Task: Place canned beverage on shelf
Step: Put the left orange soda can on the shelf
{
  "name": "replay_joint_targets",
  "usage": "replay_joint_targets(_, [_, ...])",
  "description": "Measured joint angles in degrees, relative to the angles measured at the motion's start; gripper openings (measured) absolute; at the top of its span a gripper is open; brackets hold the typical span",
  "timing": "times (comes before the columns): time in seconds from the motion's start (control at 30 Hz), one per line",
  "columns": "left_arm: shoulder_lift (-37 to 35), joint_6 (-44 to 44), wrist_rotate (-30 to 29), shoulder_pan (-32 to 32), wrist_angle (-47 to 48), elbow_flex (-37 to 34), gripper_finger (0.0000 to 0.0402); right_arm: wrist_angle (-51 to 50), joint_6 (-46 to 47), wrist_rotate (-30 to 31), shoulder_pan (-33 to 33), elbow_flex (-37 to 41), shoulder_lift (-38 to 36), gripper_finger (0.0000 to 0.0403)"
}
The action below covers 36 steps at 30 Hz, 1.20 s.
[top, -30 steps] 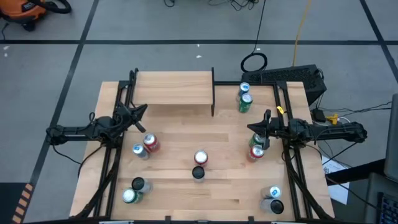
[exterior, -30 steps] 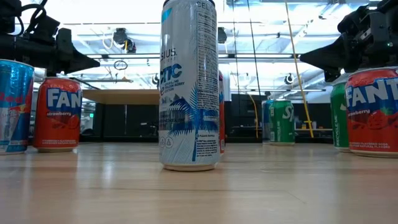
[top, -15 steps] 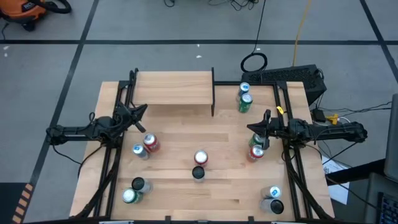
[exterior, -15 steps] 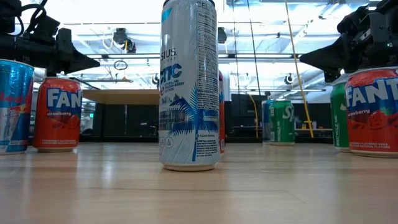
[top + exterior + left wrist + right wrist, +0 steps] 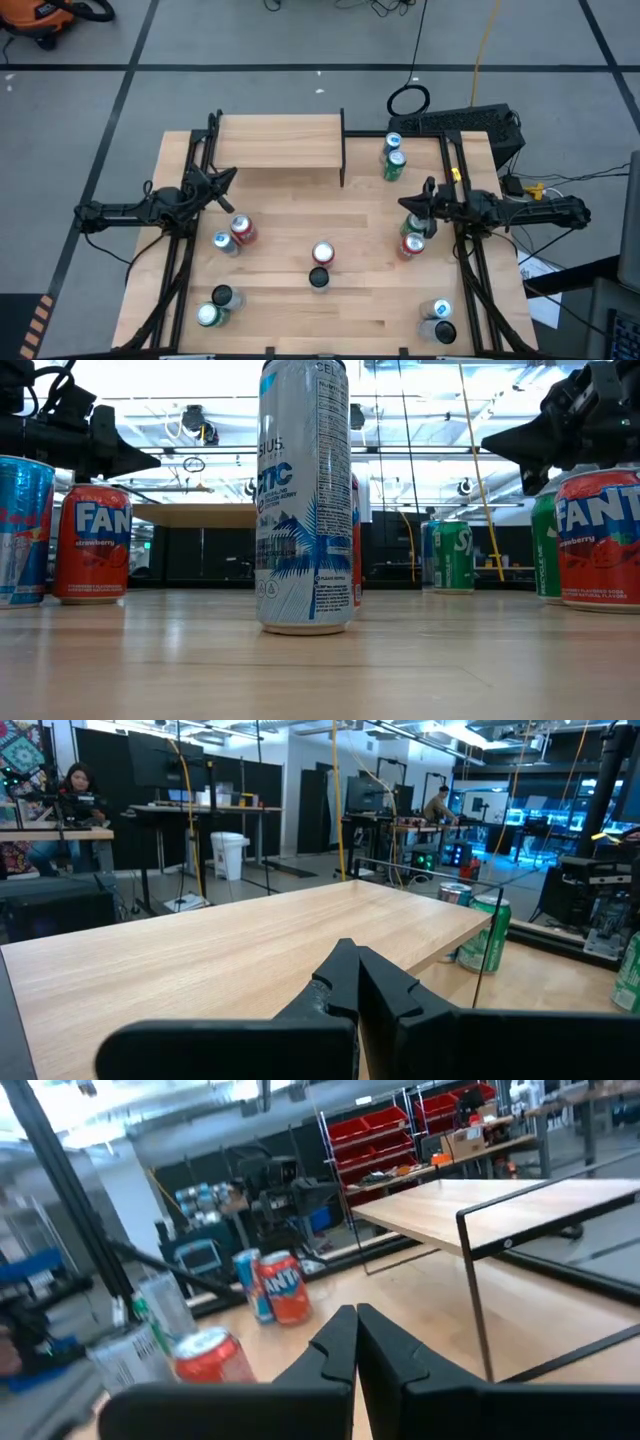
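The shelf (image 5: 275, 140), a light-wood board on black uprights, stands at the table's far edge, left of centre, with nothing on its top. Several cans stand upright on the tabletop. A tall white-and-blue can (image 5: 305, 495) is at the centre, with a red Fanta can (image 5: 242, 230) to its left. A green can (image 5: 412, 224) and a red one (image 5: 412, 245) are on the right. My left gripper (image 5: 228, 177) hovers shut by the shelf's left end, pointing level over the board (image 5: 250, 935). My right gripper (image 5: 405, 203) hovers shut just above the green can.
A blue can (image 5: 392, 144) and a green can (image 5: 395, 165) stand to the right of the shelf. Two more cans stand at the near left (image 5: 210, 314), and another pair at the near right (image 5: 440, 312). Black rails (image 5: 470, 260) run along both table sides.
My right gripper has rolled a little about the line it points along, staying in place and staying shut. No can has moved.
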State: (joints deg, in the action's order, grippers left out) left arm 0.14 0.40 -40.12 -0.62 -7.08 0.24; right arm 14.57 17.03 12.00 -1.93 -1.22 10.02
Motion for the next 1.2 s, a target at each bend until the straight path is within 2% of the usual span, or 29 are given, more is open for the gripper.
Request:
replay_joint_targets(0.17, [-0.01,0.67,-0.02,0.00,0.12,0.01,0.0000,2.66,-0.94,2.01,0.00,0.01,0.00,0.0000])
replay_joint_targets(0.27, [0.00,3.15,0.53,0.00,0.21,-0.01,0.0000,4.78,-4.81,6.29,0.00,0.01,0.00,0.0000])
replay_joint_targets(0.43, [0.00,3.08,1.11,0.00,0.76,0.01,0.0000,5.75,-8.56,17.27,0.01,0.01,-0.02,0.0000])
replay_joint_targets(0.53, [0.05,-1.14,1.54,0.00,1.21,0.31,0.0005,4.83,-7.67,18.30,0.00,0.01,0.07,0.0004])
replay_joint_targets(0.67, [0.79,-6.14,7.73,0.01,6.60,4.76,0.0056,2.77,-6.15,18.17,0.00,0.01,0.52,0.0034])
replay_joint_targets(0.87, [4.99,-7.63,14.95,0.00,14.43,12.43,0.0193,3.45,-5.68,18.04,0.00,0.01,1.85,0.0121])
replay_joint_targets(0.97, [8.45,-8.97,20.19,0.00,19.35,16.19,0.0247,3.62,-5.38,18.02,0.00,0.01,2.32,0.0165])
replay_joint_targets(1.07, [13.07,-12.60,26.03,0.00,24.60,20.97,0.0272,5.64,-7.09,18.25,0.04,-0.01,2.45,0.0197])
replay_joint_targets(1.2, [20.69,-15.65,30.55,0.08,34.10,26.00,0.0276,10.44,-8.41,18.29,0.04,-0.01,2.45,0.0223])
